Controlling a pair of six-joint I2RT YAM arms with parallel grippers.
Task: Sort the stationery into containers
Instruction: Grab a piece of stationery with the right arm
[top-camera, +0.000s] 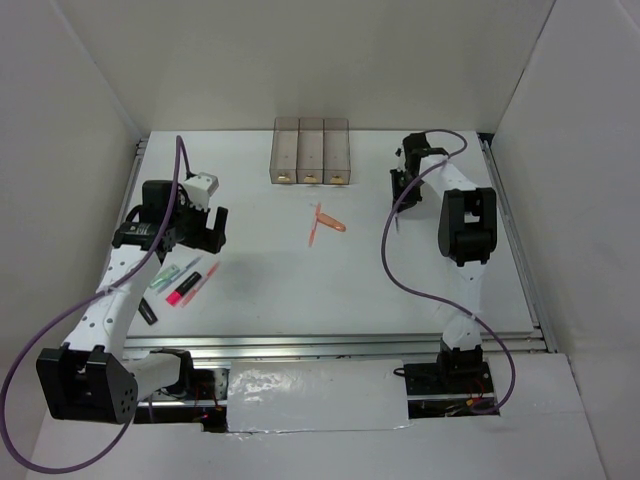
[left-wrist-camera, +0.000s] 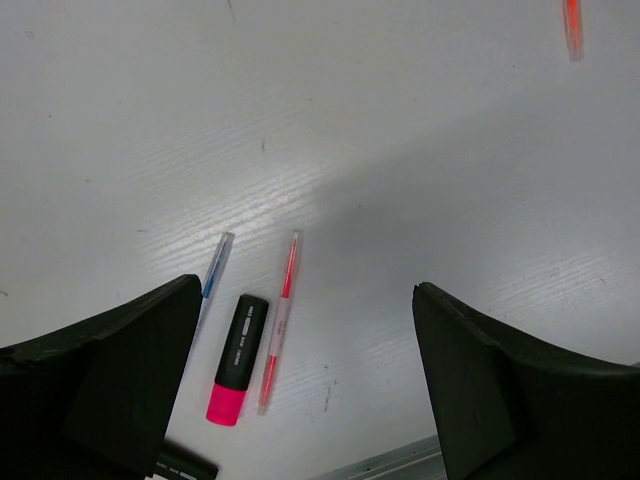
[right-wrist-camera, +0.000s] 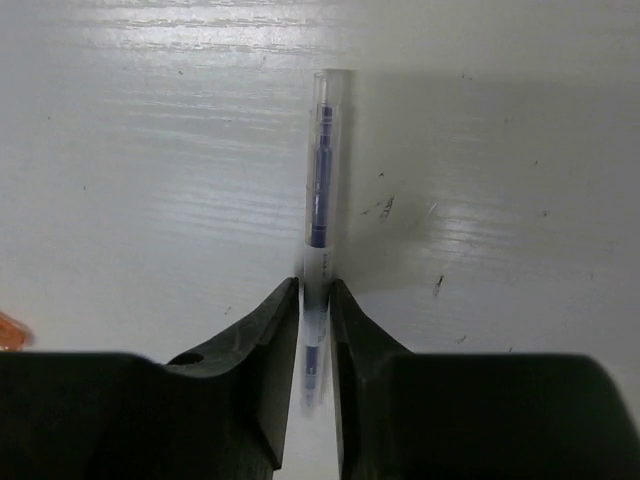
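Three bins (top-camera: 310, 150) are seen at the far side of the white table (top-camera: 300, 320), joined in a row. They are small boxes of see-through grey-brown plastic, and a small yellow label (top-camera: 311, 179) is stuck on the front of each. What lies inside them cannot be told from above.

At the left, near the front edge, a pale green pen (top-camera: 165, 276), a black highlighter (top-camera: 184, 289) with a pink cap, a thin salmon pen (top-camera: 206, 278) and a short black marker (top-camera: 147, 312) are laid close together. The left gripper (top-camera: 202, 238) is held above and just behind them, spread wide with nothing in it. In the middle, in front of the bins, a thin orange pen and a thicker orange object touch on the table. At the right, the right gripper (top-camera: 400, 190) is lowered to the table, beside the bins.

A thin blue-tipped pen (left-wrist-camera: 215, 265), lying just beside the highlighter, is shown best in the left wrist view, where the table top is seen to be faintly lined and scuffed.

Only in the right wrist view is the thing at the right gripper made plain. A clear pen (right-wrist-camera: 322, 170), round, long and with dark blue ink inside, lies between its slightly open black fingers (right-wrist-camera: 260, 350). The pen points straight away from the gripper, over the table.
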